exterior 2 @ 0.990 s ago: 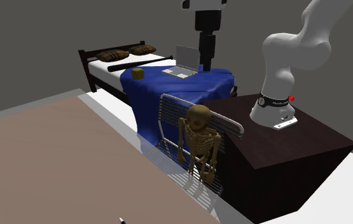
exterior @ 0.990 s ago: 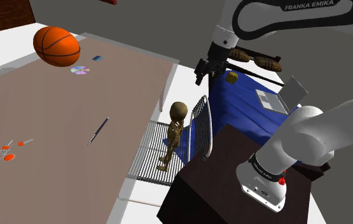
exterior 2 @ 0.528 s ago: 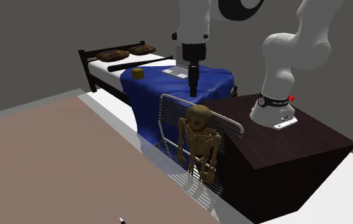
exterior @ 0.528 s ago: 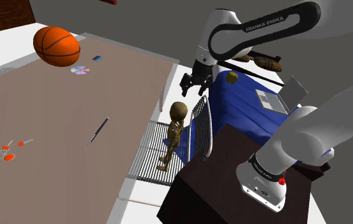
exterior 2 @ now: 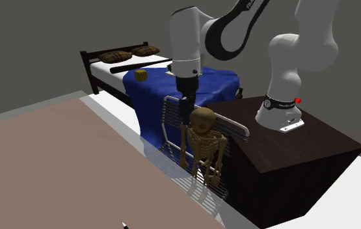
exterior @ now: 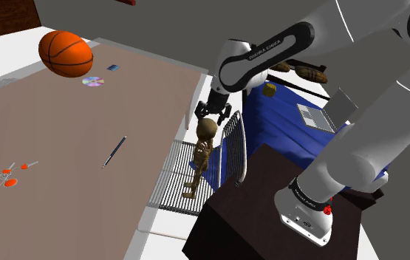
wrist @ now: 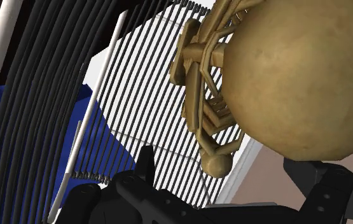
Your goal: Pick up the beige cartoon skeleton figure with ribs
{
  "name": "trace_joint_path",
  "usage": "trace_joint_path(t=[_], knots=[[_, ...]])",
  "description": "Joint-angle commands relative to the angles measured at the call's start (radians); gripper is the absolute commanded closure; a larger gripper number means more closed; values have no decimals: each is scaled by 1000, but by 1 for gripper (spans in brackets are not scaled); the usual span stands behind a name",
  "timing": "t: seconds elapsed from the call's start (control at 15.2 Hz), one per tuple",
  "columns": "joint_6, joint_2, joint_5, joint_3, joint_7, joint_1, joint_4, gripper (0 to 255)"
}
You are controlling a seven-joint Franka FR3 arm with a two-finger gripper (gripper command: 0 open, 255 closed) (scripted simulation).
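Shoulder view, read from its left.

- Small red-orange pieces (exterior: pixel 9 176) lie on the brown tabletop (exterior: pixel 63 140). What they are I can't make out.
- Orange basketball (exterior: pixel 66 53) at the far edge, with a CD (exterior: pixel 92 81) just beside it.
- Dark pen (exterior: pixel 114 151) lies alone, mid-table.
- A wire chair (exterior: pixel 172 181) sits past the table's edge. Its flat section is on a white surface, and its raised section stands against a blue blanket (exterior: pixel 270 129).
- Skeleton figure (exterior: pixel 203 151) stands upright on the flat section, with its back to the raised wires.
  - Colour is tan-beige.
  - The skull is oversized, smooth and round.
  - The rib cage is made of thin curved bars.
  - The arms and legs are spindly, and the arms hang at its sides.
  - In the wrist view the skull (wrist: pixel 296 76) looms large, with ribs (wrist: pixel 210 105) and a knobbed hand below it.
- Gripper (exterior: pixel 211 118) points down just beside the skull, very close to the crown.
  - The fingers (wrist: pixel 145 167) are spread apart and grasp nothing.
  - Whether a tip grazes the crown is hard to judge.
- Small tan cube (exterior: pixel 269 89) and an open laptop (exterior: pixel 318 114) rest on the blanket.
- Dark box stand (exterior: pixel 247 218) sits just beside the chair and carries the arm's base.

Second exterior view: the figure stands between the blanket's drape and the stand.
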Motion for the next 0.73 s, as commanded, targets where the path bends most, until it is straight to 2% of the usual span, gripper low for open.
trace_joint_path(t=[0.0,0.46,0.53,0.66], knots=[[28,37,4,-2,-2,-2,7,0],[108,109,16,1,-16,0,-2,0],[109,109,16,0,-18,-1,-3,255],[110,109,17,1,-18,0,-4,255]])
